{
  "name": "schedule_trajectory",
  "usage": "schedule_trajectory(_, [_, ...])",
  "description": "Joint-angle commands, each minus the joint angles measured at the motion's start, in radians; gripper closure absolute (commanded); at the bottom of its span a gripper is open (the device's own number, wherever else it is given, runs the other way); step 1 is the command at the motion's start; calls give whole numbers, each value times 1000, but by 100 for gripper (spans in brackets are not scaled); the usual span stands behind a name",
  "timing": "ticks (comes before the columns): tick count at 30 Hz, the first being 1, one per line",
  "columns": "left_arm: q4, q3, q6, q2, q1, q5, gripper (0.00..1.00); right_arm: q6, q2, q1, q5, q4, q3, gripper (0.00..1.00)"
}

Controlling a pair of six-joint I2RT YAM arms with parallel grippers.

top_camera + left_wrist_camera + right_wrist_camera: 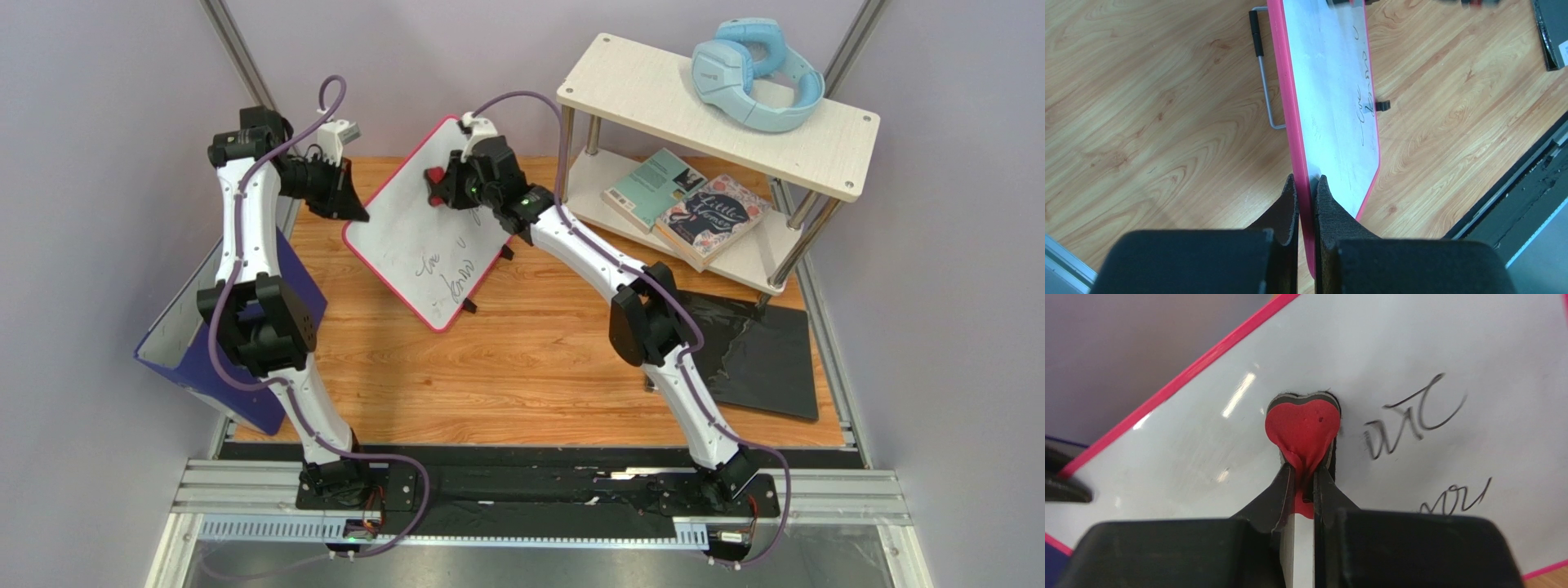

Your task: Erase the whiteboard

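Seen from above, the whiteboard [411, 239] stands tilted in the upper middle of the frame, over the wooden table [540, 368]. The left gripper [353, 203] meets its left edge. The right gripper [442, 184] is up at the board's top part with a red eraser [434, 179] against the white face. Black scribbles [448, 272] cover the board's lower half. A blue-purple box stands at the left. A shelf [638, 92] fills the upper right, with pale blue headphones [751, 74] on top and two books [687, 202] underneath. A black mat [761, 361] lies at the lower right.

In the left wrist view, the claw at bottom centre is nipped tight on the board's pink rim, one finger on each side. The board runs almost edge-on up the frame. A wire stand [1265, 79] sticks out to the left of the rim, and a small black foot [1382, 105] shows on the right.

In the right wrist view, the jaws are narrow and pinch the tail of the heart-shaped eraser at the centre of the frame. The heart sits against the white face, and the scribbles are just to its right.
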Motion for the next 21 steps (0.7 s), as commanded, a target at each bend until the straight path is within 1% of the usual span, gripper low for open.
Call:
schedule_trajectory(1, [-55, -14, 129, -57, -40, 26, 100, 221, 55, -89, -47, 143, -4, 100])
schedule_trajectory(4, [-60, -18, 132, -58, -40, 25, 100, 283, 82, -94, -22, 140, 17, 100])
schedule_trajectory(7, [-66, -21, 144, -66, -40, 21, 100, 367, 134, -102, 12, 62, 86, 100])
schedule_trajectory(9, [-67, -28, 154, -75, -40, 12, 100, 444, 154, -117, -13, 62, 98, 100])
schedule_trajectory(11, [-69, -34, 161, -81, -40, 8, 100, 479, 168, -125, -34, 62, 95, 100])
schedule_trajectory(13, [-72, -37, 171, -89, -40, 5, 100, 476, 171, -125, -50, 74, 95, 100])
schedule_trajectory(16, [-77, -45, 178, -93, -40, 5, 100, 463, 167, -120, -114, 111, 94, 100])
schedule_trajectory(17, [-77, -45, 180, -95, -41, 6, 100, 447, 158, -117, -144, 114, 94, 100])
schedule_trajectory(19, [-78, -47, 181, -98, -40, 9, 100, 386, 141, -102, -161, 107, 88, 100])
schedule_trajectory(21, [-78, -47, 181, -101, -40, 14, 100, 361, 101, -84, -157, 103, 46, 100])
